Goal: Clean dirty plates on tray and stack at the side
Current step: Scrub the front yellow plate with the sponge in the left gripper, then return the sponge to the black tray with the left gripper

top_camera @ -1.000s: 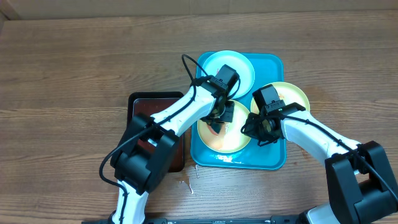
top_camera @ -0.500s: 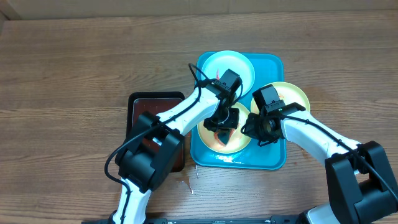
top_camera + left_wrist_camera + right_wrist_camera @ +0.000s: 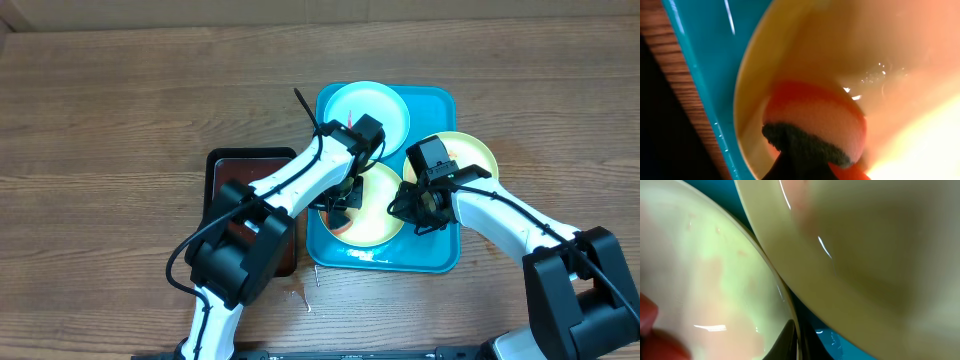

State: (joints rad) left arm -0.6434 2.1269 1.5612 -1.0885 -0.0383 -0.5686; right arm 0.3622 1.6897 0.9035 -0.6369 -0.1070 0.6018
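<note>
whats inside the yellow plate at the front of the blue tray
An orange sponge with a dark scrub side, pressed near the front plate's rim. The left arm hides part of the plate overhead.

White-shelled left arm (image 3: pixel 295 175) and right arm (image 3: pixel 500 215), black joints, looping black cable (image 3: pixel 303 103)
</note>
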